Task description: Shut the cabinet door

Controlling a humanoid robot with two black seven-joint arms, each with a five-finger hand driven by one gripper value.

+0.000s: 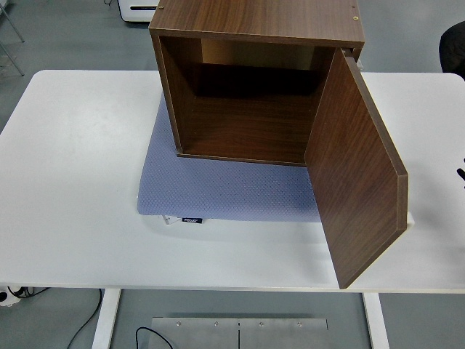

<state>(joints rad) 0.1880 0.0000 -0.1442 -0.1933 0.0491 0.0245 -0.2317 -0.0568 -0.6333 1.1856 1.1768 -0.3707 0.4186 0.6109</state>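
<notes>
1. One hand (pixel 461 173) is all we see of the robot: a black sliver at the right edge of the view, level with the door's lower half and well apart from it.
2. We cannot tell whether that hand is spread or curled, since almost all of it is cut off by the edge.
3. We see no left arm anywhere.
4. We find the cabinet (pixel 254 80) at the far middle of the white surface (pixel 73 182), its open front facing us and its inside bare.
5. We see the door (pixel 356 174) hinged on the cabinet's right side and swung wide open, its free edge pointing toward the surface's near edge.
6. We see a blue-grey mat (pixel 218 189) under the cabinet, reaching out in front of it, with the door's lower corner past the mat's near edge.
</notes>
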